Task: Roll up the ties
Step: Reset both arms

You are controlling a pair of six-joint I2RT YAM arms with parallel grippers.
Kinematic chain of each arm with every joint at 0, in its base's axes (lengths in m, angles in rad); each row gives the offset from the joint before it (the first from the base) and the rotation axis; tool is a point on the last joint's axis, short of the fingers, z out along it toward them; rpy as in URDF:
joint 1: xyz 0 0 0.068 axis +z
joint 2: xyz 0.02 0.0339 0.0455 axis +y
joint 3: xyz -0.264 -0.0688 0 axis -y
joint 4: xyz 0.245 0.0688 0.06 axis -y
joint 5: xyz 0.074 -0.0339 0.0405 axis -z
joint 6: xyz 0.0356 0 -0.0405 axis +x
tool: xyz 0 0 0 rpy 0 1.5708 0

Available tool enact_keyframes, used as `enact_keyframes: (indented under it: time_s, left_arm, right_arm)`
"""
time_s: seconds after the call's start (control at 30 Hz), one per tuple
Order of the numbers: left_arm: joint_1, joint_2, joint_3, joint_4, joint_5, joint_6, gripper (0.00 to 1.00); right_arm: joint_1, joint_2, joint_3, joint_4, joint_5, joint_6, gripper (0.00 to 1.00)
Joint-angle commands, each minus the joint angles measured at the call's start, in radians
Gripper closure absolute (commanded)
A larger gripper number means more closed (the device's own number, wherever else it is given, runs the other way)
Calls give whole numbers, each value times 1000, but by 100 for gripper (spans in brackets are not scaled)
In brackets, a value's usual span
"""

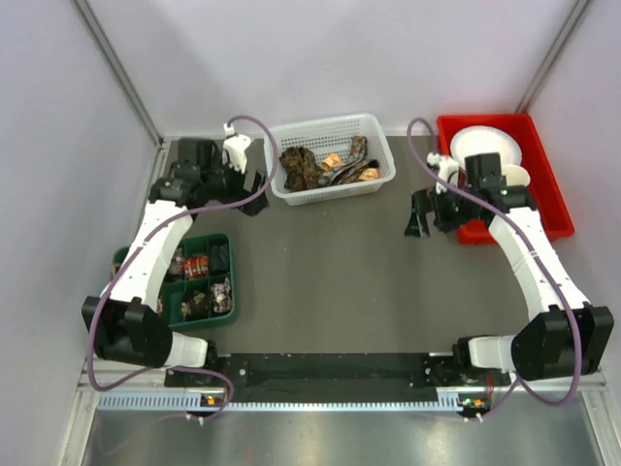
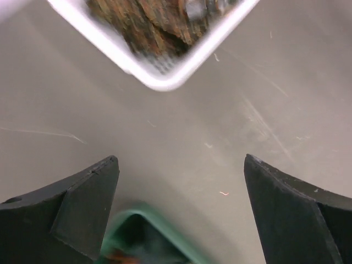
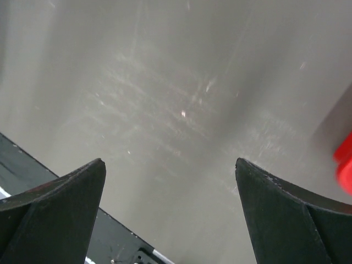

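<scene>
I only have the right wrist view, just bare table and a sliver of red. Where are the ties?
Observer: The ties lie heaped in the white basket at the table's far middle.
Operator: Is the left gripper on them?
Observer: No, it hangs open near the basket's left corner, holding nothing.
Operator: Any rolled already?
Observer: Small patterned bundles, seemingly coils, sit in the green tray beside the left arm.

The basket [image 2: 165,81] runs off the top edge, its ties [image 2: 159,22] a blur. The green tray [image 2: 144,212] is blurred; the red tray [image 3: 345,165] is cut off.
</scene>
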Motion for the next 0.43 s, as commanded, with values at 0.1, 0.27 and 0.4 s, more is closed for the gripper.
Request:
enact_keyframes:
  time_s: [0.1, 0.27, 0.4]
  left_arm:
    - [-16, -132, -355, 173, -233, -337, 1]
    - [-16, -191, -428, 166, -251, -347, 1]
    - [-16, -200, -411, 161, -264, -340, 1]
  right_arm:
    - [-2, -107, -237, 73, 80, 0, 1]
    - [-2, -149, -280, 88, 65, 0, 1]
    - [-2, -147, -263, 79, 64, 5, 1]
